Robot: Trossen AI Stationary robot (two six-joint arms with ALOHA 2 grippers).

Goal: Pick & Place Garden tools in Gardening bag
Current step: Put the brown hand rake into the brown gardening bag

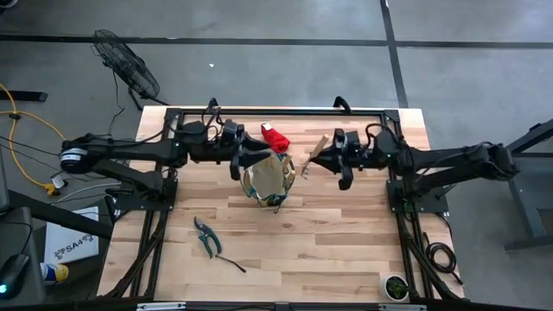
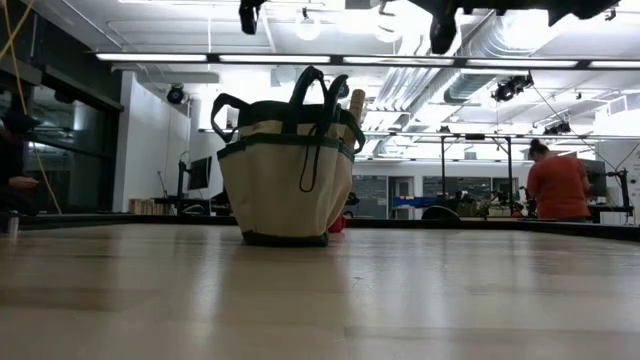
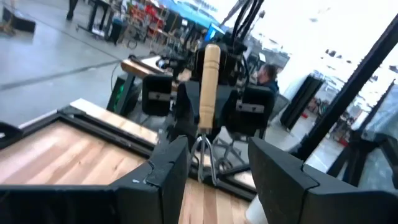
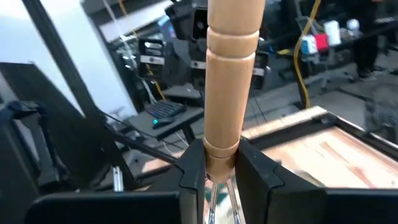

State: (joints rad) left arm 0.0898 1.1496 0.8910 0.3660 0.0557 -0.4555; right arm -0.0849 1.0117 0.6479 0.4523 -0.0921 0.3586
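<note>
The tan gardening bag [image 1: 270, 180] with green trim stands upright on its base mid-table; it also shows in the low view [image 2: 288, 175]. A wooden handle [image 2: 355, 100] sticks up at its right rim. My right gripper [image 1: 335, 157] is shut on a wooden-handled hand rake [image 1: 315, 154], held in the air just right of the bag. My left gripper [image 1: 240, 162] hovers open and empty at the bag's left rim [image 3: 214, 158]. Pruning shears [image 1: 206, 235] lie flat near the front left. A red glove-like item [image 1: 275, 136] lies behind the bag. My right gripper pinches the rake's wooden handle at its lower end [image 4: 221, 152], just above the metal prongs, between its two fingers. The fingers come level from the table's right side and lie across the handle. The rake is lifted clear, handle up [image 3: 210, 81], prongs hanging below [image 3: 205, 158].
A dark thin stick [image 1: 230, 263] lies near the shears. A small round pot [image 1: 396, 287] sits at the front right corner. Black frame rails [image 1: 164, 199] run along the table's sides and back. A person [image 2: 558, 185] stands in the room beyond.
</note>
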